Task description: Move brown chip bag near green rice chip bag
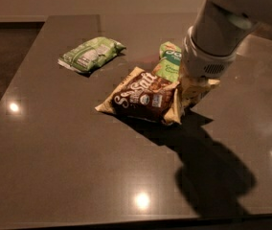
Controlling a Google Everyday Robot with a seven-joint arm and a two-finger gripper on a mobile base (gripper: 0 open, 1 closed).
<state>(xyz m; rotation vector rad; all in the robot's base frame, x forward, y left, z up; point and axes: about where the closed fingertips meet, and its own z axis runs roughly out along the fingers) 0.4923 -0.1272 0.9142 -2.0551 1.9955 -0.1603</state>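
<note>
Your gripper [195, 89] sits low over the right-centre of the table [78, 171], just under the thick white wrist [211, 44]. It is opening at the right-hand edge of the brown chip bag [143, 97], and the cream-yellow seam is bunched up beside the claw. The rest of that bag stretches away to the left and lies on the dark tabletop, face up and slightly skewed.

On its brown front you can read large white lettering that ends in "Salt". Below that is a small round seal and a pale patch of print too fine to make out.

Just behind the brown bag, touching or nearly touching its upper right corner, lies the green rice chip bag [167, 62]. Its dark green oval carries white letters, but the wrist covers part of the bag and the word cannot be read.

Further left, well apart from both, is a paler green packet [90, 55] with a white label panel whose text is illegible.

The arm throws a heavy shadow [210, 169] across the table toward the near right edge, and two bright light spots [141, 200] gleam on the glossy surface.
</note>
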